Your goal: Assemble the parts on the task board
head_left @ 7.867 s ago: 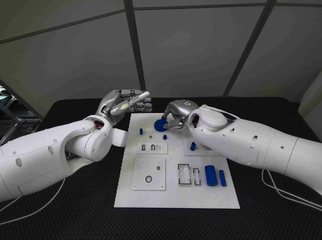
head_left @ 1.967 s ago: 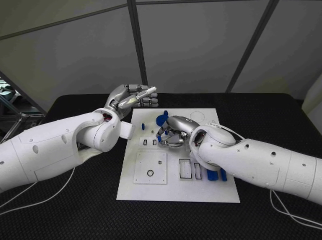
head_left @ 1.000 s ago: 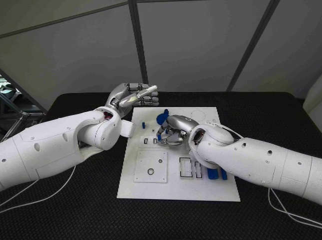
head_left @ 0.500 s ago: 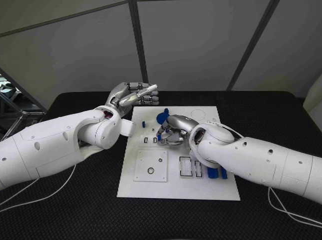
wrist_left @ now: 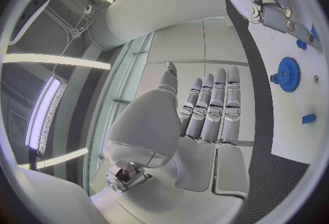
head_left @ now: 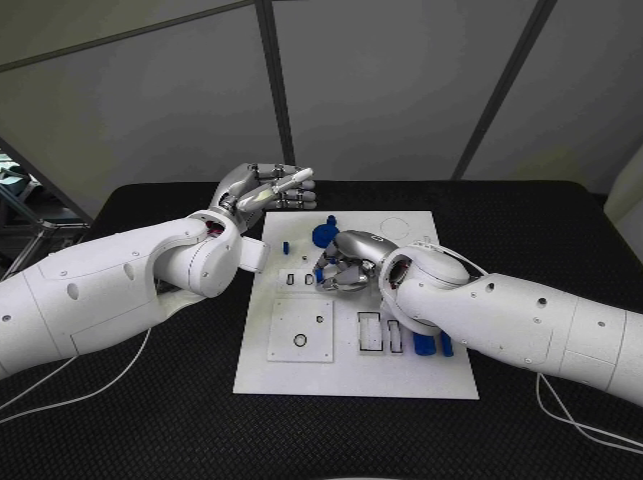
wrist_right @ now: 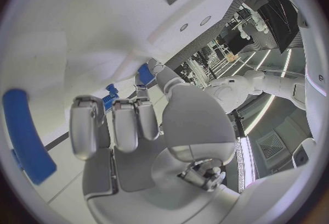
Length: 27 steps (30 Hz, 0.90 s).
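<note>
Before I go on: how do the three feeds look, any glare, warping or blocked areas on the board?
Head view: even light, no glare on the task board, but the right hand and forearm cover its middle. Left wrist view: strong fisheye bending, bright ceiling strips, blue gear sharp. Right wrist view: board washed pale, its edges curved.

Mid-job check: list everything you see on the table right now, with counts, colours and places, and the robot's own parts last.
Table: one, black, under everything.
Task board: one, white, middle of the table.
Gear: one, blue, far end of the board.
Cylinders: two, blue, lying side by side by the board's right edge, near the right arm.
Small pegs: at least two, blue, far part of the board.
Left hand: silver, fingers nearly straight, empty, beyond the board's far left corner.
Right hand: silver, over the board's middle; grasp hidden.
</note>
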Each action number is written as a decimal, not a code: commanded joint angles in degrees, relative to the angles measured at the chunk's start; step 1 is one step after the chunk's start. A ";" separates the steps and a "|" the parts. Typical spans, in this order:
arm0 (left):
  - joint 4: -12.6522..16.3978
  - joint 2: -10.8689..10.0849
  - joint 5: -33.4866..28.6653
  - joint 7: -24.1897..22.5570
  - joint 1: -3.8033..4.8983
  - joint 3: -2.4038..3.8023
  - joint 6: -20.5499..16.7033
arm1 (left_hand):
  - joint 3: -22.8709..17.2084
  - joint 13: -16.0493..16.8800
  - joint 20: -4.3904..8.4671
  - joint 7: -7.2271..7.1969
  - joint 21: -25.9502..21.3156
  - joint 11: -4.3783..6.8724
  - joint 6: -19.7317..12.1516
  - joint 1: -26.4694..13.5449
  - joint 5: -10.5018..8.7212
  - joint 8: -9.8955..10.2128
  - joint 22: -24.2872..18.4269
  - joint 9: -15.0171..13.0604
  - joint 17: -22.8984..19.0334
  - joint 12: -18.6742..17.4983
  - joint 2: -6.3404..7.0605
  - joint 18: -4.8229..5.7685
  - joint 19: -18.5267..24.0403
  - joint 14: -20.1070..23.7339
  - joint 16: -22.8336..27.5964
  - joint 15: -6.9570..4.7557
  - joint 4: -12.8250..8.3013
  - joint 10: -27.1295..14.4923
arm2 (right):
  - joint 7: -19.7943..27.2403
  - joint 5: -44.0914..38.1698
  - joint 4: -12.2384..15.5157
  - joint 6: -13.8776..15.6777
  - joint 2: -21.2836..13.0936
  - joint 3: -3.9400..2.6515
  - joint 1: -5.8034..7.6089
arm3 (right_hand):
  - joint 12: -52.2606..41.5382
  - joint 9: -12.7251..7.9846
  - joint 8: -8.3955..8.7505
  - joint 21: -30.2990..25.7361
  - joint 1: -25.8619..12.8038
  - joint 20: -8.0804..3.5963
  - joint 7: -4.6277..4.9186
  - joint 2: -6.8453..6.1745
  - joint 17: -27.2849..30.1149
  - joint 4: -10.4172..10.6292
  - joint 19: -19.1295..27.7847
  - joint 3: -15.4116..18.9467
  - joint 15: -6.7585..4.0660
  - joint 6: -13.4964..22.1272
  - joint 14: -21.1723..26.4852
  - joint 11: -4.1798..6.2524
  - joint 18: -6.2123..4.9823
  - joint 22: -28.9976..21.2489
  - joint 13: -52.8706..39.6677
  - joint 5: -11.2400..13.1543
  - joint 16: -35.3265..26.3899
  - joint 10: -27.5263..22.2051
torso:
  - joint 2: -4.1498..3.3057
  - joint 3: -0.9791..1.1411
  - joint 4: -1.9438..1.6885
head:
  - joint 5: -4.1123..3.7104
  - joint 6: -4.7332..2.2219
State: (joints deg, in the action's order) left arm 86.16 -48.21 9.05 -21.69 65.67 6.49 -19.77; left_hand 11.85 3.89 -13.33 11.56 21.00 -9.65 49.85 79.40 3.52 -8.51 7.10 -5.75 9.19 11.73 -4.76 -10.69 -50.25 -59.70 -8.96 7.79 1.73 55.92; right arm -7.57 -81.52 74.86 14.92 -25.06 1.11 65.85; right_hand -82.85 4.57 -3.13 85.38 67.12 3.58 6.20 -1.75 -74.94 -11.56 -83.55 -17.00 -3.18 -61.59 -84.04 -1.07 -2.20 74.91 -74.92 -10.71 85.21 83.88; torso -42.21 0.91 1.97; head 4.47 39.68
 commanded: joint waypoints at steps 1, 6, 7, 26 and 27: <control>0.04 0.04 -0.09 -0.20 0.07 0.05 0.47 | 0.20 0.07 -0.33 0.07 -0.40 -0.04 -0.16 -0.11 -0.13 0.17 -0.05 0.04 0.05 -0.16 -0.55 0.31 0.25 0.38 0.20 -0.14 0.01 -0.15 | -0.90 -0.49 -0.03 -1.41 -0.05 0.17 -0.15 | 0.35 -0.15 -0.26 -0.30 -0.50 0.13 0.08 -0.18 -4.68 0.03 0.34 0.43 0.48 0.71 -3.68 -0.50 -0.16 4.69 -7.32 0.20 -0.29 1.03 | -0.02 -0.01 -0.04 | -0.06 -0.01; 0.01 0.05 -0.09 -0.19 0.07 0.05 0.52 | 0.20 0.07 -0.33 0.07 -0.40 -0.04 -0.16 -0.11 -0.13 0.17 -0.05 0.04 0.05 -0.16 -0.55 0.31 0.25 0.38 0.20 -0.14 0.01 -0.15 | -0.87 -0.53 -0.03 -0.86 -0.01 0.17 -0.15 | 0.41 -0.21 -0.29 -0.30 -0.64 0.21 0.17 -0.33 -4.69 0.03 0.34 0.52 0.57 1.07 -3.68 -0.58 -0.16 4.70 -7.26 0.23 -0.30 0.98 | 0.01 0.00 -0.07 | -0.04 0.00; 0.00 0.04 -0.09 -0.19 0.07 0.05 0.52 | 0.20 0.07 -0.33 0.07 -0.40 -0.04 -0.16 -0.11 -0.13 0.17 -0.05 0.04 0.05 -0.16 -0.55 0.31 0.25 0.38 0.20 -0.14 0.01 -0.15 | -0.87 -0.54 -0.04 -0.78 0.00 0.17 -0.15 | 0.45 -0.23 -0.30 -0.33 -0.71 0.24 0.20 -0.42 -4.67 0.03 0.36 0.57 0.61 1.20 -3.67 -0.60 -0.17 4.66 -7.23 0.24 -0.31 0.96 | 0.01 -0.02 -0.08 | -0.04 0.00; -0.15 0.03 -0.09 -0.11 0.07 0.04 0.74 | 0.20 0.07 -0.33 0.07 -0.40 -0.04 -0.16 -0.11 -0.13 0.17 -0.05 0.04 0.05 -0.16 -0.55 0.31 0.25 0.38 0.20 -0.14 0.01 -0.15 | 0.76 -0.06 -0.12 4.04 0.05 0.18 -0.14 | 3.07 -0.72 -0.34 -0.84 -4.06 1.40 1.61 -3.65 -4.17 2.88 0.82 5.18 1.81 9.28 -3.55 -1.93 -0.34 3.93 -4.60 5.31 -0.71 -1.04 | 0.02 -0.01 -0.07 | -0.03 -0.01; -0.17 0.04 -0.09 -0.12 0.06 0.04 0.75 | 0.20 0.07 -0.33 0.07 -0.40 -0.04 -0.16 -0.11 -0.13 0.17 -0.05 0.04 0.05 -0.16 -0.55 0.31 0.25 0.38 0.20 -0.14 0.01 -0.15 | 1.18 0.16 -0.13 4.87 0.08 0.18 -0.14 | 3.29 -0.69 -0.36 -0.94 -3.81 1.49 1.70 -3.76 -4.04 3.11 0.92 5.42 1.89 9.71 -3.52 -2.01 -0.38 3.76 -4.37 5.32 -0.79 -1.22 | 0.03 0.00 -0.05 | -0.04 -0.04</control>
State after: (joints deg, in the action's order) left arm 85.97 -48.21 9.03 -21.59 65.67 6.49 -19.70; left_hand 11.85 3.89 -13.33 11.56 21.00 -9.65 49.85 79.40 3.52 -8.52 7.11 -5.75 9.17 11.73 -4.76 -10.69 -50.25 -59.70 -8.98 7.79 1.73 55.92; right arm -7.53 -81.69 74.72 16.49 -25.02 1.32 65.61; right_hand -79.94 3.78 -3.32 84.74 63.17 4.51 7.88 -5.10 -74.93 -8.43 -82.63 -12.00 -1.68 -52.42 -83.90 -2.78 -2.20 74.91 -74.91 -5.62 84.77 82.90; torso -42.20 0.88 1.90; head 4.47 39.68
